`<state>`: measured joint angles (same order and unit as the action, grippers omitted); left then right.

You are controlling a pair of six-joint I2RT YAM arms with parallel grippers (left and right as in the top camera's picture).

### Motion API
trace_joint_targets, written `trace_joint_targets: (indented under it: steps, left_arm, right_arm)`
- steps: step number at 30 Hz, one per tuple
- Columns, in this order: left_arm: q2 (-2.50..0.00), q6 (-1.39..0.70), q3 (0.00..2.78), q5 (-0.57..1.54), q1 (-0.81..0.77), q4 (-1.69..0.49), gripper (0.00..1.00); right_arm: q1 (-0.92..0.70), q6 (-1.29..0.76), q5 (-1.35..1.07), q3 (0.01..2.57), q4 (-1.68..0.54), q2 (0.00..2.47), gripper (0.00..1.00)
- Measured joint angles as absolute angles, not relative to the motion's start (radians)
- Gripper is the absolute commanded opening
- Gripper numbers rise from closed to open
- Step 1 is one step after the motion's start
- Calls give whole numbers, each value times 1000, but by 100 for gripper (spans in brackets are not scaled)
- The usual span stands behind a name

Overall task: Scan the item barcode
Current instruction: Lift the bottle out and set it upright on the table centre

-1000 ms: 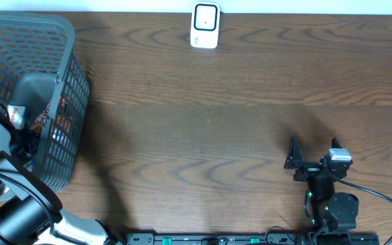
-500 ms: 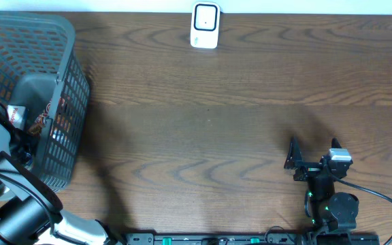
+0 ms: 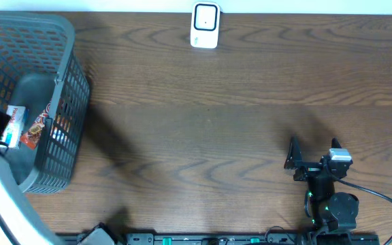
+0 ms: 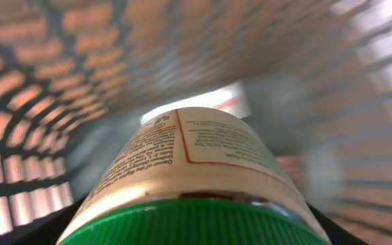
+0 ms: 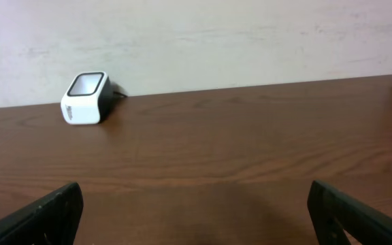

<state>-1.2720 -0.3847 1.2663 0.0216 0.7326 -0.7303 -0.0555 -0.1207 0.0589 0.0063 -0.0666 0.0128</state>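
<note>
A cream-labelled bottle with a green ribbed cap (image 4: 203, 163) fills the left wrist view, cap toward the camera. My left gripper (image 4: 196, 235) is shut on it, and its dark fingers (image 4: 43, 231) show only at the lower corners. From overhead the bottle (image 3: 13, 120) is hidden by my left arm over the grey mesh basket (image 3: 68, 82) at the far left. The white barcode scanner (image 3: 205, 26) stands at the table's far edge, also in the right wrist view as the scanner (image 5: 85, 97). My right gripper (image 3: 314, 155) rests open and holds nothing near the front right edge.
The basket's mesh walls (image 4: 60, 82) show beyond the bottle on all sides. A red packet (image 3: 35, 132) lies in the basket below it. A cable (image 3: 380, 197) runs from the right arm's base. A pale wall (image 5: 196, 34) stands behind the scanner.
My left gripper has closed on the bottle. The left arm has risen toward the overhead camera and blurs there, and the bottle has been lifted with it. The right arm has not moved.
</note>
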Motion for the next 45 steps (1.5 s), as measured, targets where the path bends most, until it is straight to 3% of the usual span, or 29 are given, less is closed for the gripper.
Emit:
trace_joint_targets:
  steps: [6,13,22,28,40,45]
  left_arm:
    - [-940,-551,1290,309,678,-601,64]
    - [-860,-717,1299,428,316,-560,65]
    - [-1214,-867,1252,143,-243,-576,64]
    - [-1533,-1051,1250,-46,-476,-567,64]
    - [-1927,-1578,1248,-130,-597,-586,61]
    - [-1933,-1718,1248,-119,-606,-583,78]
  right_arm:
    - [-56,-121,60,6,-67,13,99]
    - [-56,-121,59,6,-67,13,99]
    - [-56,-121,60,6,-67,13,99]
    - [-56,-121,59,6,-67,13,99]
    - [-56,-121,60,6,-67,13,99]
    - [-56,-121,59,6,-67,13,99]
